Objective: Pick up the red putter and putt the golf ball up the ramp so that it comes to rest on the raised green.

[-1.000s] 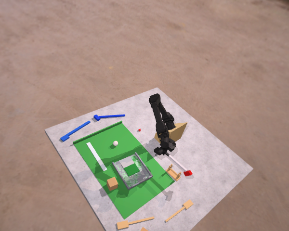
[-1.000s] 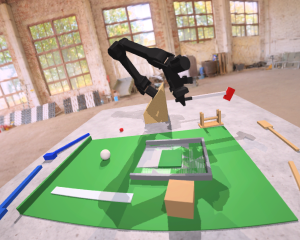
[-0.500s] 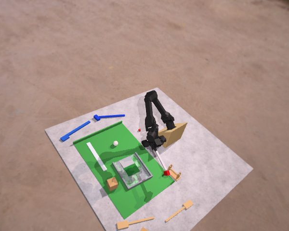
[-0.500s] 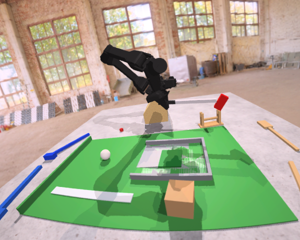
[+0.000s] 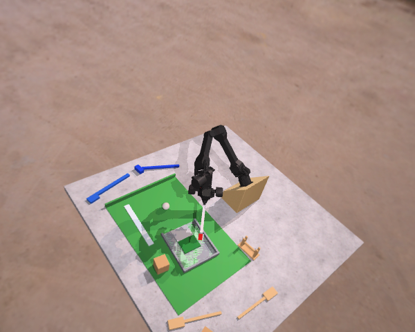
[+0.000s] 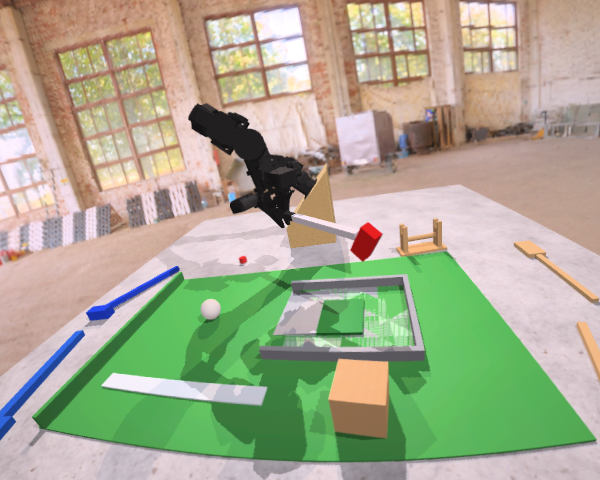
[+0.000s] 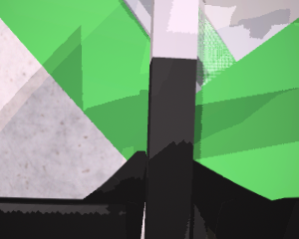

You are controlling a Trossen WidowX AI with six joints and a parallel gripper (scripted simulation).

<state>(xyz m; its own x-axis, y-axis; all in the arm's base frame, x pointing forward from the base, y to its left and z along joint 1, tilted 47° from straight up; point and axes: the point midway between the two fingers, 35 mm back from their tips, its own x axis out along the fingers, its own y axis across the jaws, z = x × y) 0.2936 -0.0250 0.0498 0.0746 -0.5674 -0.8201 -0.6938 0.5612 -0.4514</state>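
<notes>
My gripper is shut on the dark grip end of the red putter. The putter's white shaft slants away from the fingers, and its red head is held in the air above the mat. The head is out of the wrist view. The white golf ball rests on the green mat, in front of the grey ramp. The ramp leads to the dark raised green, inside a grey border.
An orange block and a white strip lie on the mat. A wooden rack stands at its edge. A small red piece lies beyond the mat. Blue clubs and wooden clubs lie around it.
</notes>
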